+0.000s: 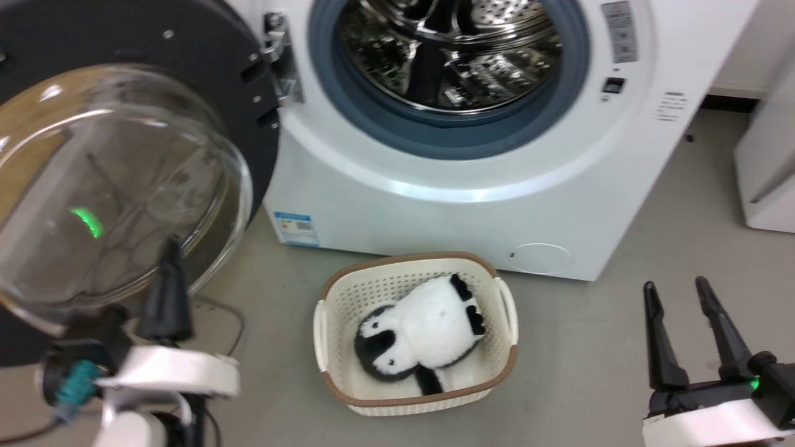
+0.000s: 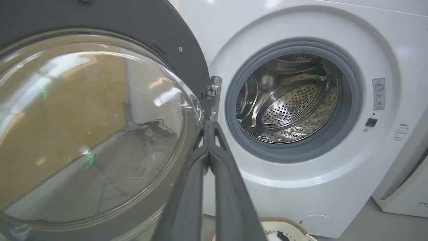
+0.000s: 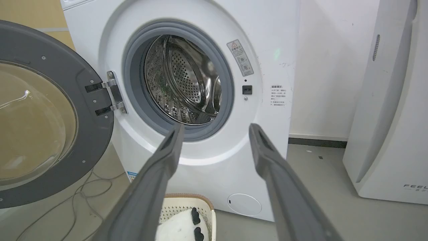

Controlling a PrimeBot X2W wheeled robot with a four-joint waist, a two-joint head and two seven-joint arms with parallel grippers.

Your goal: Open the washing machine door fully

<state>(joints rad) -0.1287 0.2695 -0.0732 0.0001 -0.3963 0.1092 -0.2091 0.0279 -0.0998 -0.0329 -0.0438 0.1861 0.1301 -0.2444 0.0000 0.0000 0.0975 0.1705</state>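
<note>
- While the washing machine door (image 1: 118, 180) stood swung wide to the left of the washing machine (image 1: 435, 198), its inner face and bulging glass bowl were turned outward, away from the drum opening.
- The door hung on the metal hinge (image 1: 282, 56) at the left edge of the machine's round front recess, with its black rim ending just beside that edge.
- The grey rubber ring (image 1: 435, 133) and the perforated steel drum (image 1: 447, 49) in the machine's front were fully uncovered.
- Near the machine's lower front edge, a cream basket (image 1: 338, 298) with a brown rim sat on the grey floor (image 1: 621, 323), and a black-and-white plush toy (image 1: 422, 329) lay inside it.
- Bare floor ran in front of the machine's right half, out to a white appliance (image 1: 767, 155) that stood apart on the machine's right.
- A thin cable (image 1: 230, 310) trailed on the floor in front of the machine's left corner, under the door.
- The left gripper (image 2: 209, 124) rose from low in front of the machine's left side, by the lower right edge of the glass bowl. Its two dark fingers were pressed together with nothing seen between them, and whether they touched the glass could not be told.
- The right gripper (image 1: 676, 285) was low in front of the machine's right side, well apart from it. Its fingers were spread and empty, and its wrist view looked toward the drum opening.
</note>
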